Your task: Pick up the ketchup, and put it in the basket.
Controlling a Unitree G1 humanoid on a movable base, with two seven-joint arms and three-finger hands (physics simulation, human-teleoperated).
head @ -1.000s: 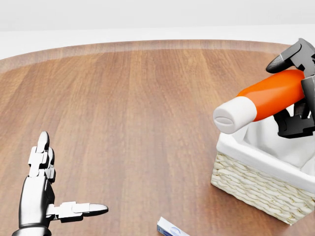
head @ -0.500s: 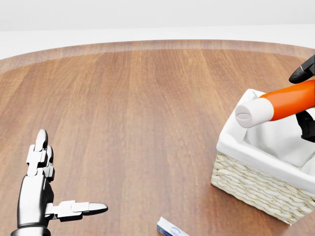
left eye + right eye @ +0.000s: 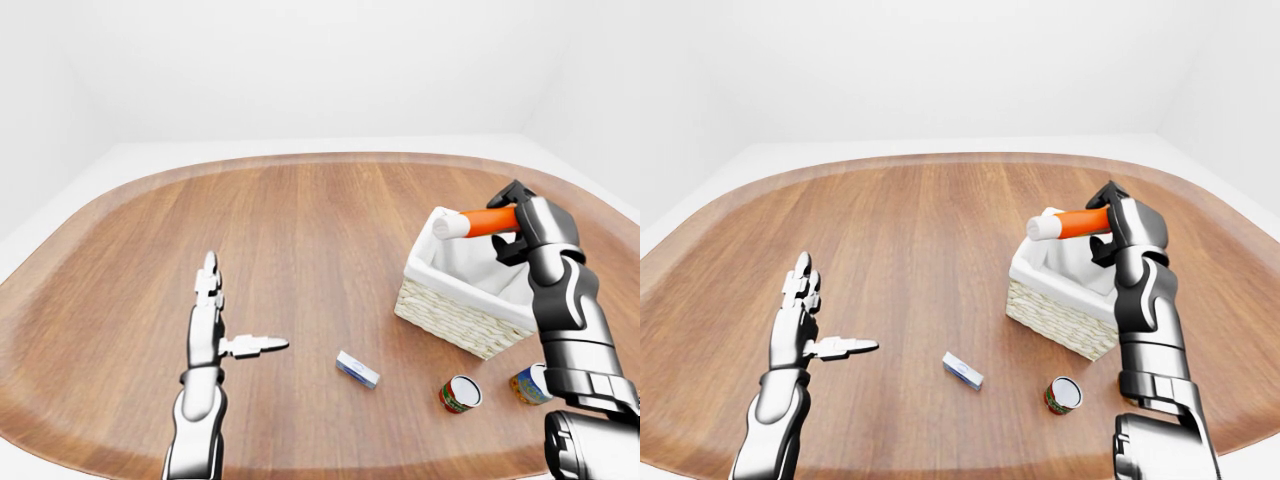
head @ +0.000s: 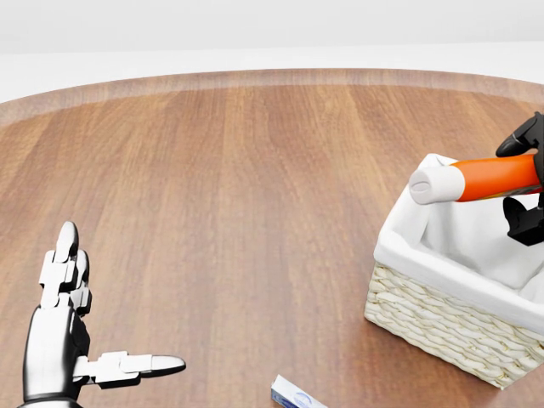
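Observation:
The ketchup [image 4: 495, 178] is an orange bottle with a white cap. It lies nearly level, cap pointing to the view's left, just above the basket's opening. My right hand [image 4: 531, 183] is shut on its body at the right edge of the head view, dark fingers above and below it. The basket [image 3: 449, 314] is wicker with a white cloth liner [image 4: 406, 252] and stands on the wooden table at the right. My left hand [image 4: 119, 297] is open at the lower left, fingers up and thumb out, holding nothing.
A small white and blue box [image 3: 357, 369] lies on the table below the basket's left. A red can [image 3: 460, 393] and a blue and yellow can [image 3: 530, 383] lie near the table's lower right edge. The round wooden table [image 3: 300, 220] spreads wide to the left.
The right hand has carried the ketchup to the right and levelled it over the basket. The left hand has shifted slightly left.

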